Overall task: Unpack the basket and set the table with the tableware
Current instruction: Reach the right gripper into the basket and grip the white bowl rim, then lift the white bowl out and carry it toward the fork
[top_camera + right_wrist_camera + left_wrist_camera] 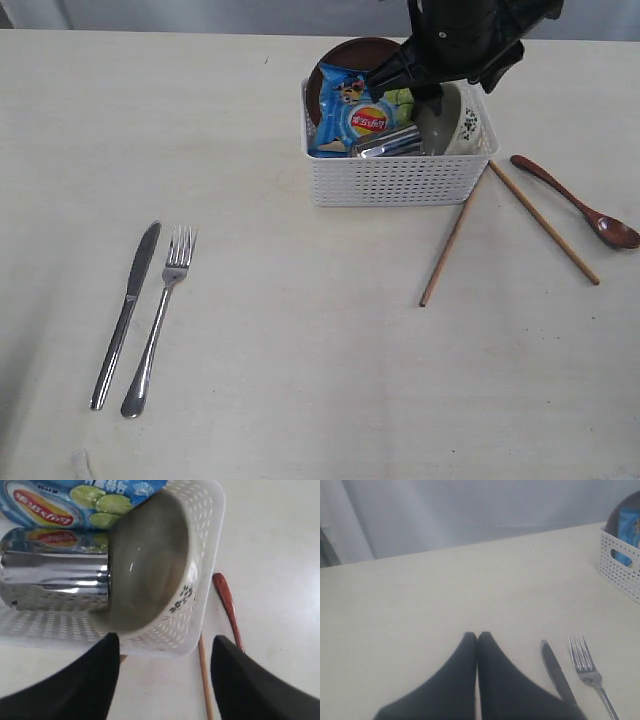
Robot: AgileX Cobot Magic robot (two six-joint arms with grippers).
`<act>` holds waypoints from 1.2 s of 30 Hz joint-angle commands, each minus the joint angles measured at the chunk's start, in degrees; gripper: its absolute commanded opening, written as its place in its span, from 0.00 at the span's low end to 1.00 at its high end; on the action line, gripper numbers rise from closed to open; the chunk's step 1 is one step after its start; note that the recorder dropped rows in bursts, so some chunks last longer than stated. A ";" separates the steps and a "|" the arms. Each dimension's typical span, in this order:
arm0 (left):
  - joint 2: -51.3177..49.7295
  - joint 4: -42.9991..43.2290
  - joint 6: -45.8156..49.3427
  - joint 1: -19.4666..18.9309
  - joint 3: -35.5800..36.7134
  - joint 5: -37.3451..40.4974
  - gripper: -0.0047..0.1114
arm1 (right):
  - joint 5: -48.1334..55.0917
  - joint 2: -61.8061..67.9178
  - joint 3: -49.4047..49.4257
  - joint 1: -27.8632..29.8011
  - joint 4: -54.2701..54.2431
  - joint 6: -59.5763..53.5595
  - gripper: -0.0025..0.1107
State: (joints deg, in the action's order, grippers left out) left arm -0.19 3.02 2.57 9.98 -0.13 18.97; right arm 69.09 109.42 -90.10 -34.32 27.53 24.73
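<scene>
The white basket (pixel 400 180) stands at the back of the table (pixel 300 350), right of middle. It holds a brown plate (pixel 365 48), a steel cup (pixel 385 145) lying on its side and a white speckled bowl (pixel 465 130) tipped on edge. My right gripper (pixel 166 640) hangs open above the bowl (pixel 150 565) and the basket's wall (pixel 200 605), holding nothing. The knife (pixel 127 310) and fork (pixel 160 320) lie side by side at the front left. One chopstick lies in front of the basket's right end; the other and the wooden spoon (pixel 580 205) lie right of the basket. My left gripper (pixel 477 635) is shut and empty, near the knife (pixel 557 672).
A blue chips packet (pixel 355 115) leans in the basket against the plate, above the cup (pixel 55 575). The right arm (pixel 470 40) covers the basket's back right corner. The chopsticks splay apart, one touching the basket's front corner.
</scene>
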 commanded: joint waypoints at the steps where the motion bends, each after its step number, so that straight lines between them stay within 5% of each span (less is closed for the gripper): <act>1: 0.19 -0.08 -0.02 -0.14 0.13 -0.37 0.04 | 0.87 4.81 -4.45 1.06 0.44 0.97 0.40; 36: 0.19 -0.08 -0.02 -0.14 0.13 -0.37 0.04 | 0.87 15.97 -9.82 4.19 5.95 2.05 0.37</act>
State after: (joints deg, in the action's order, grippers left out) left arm -0.19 3.02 2.57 9.98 -0.13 18.97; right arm 69.92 125.45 -99.82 -30.47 32.58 27.12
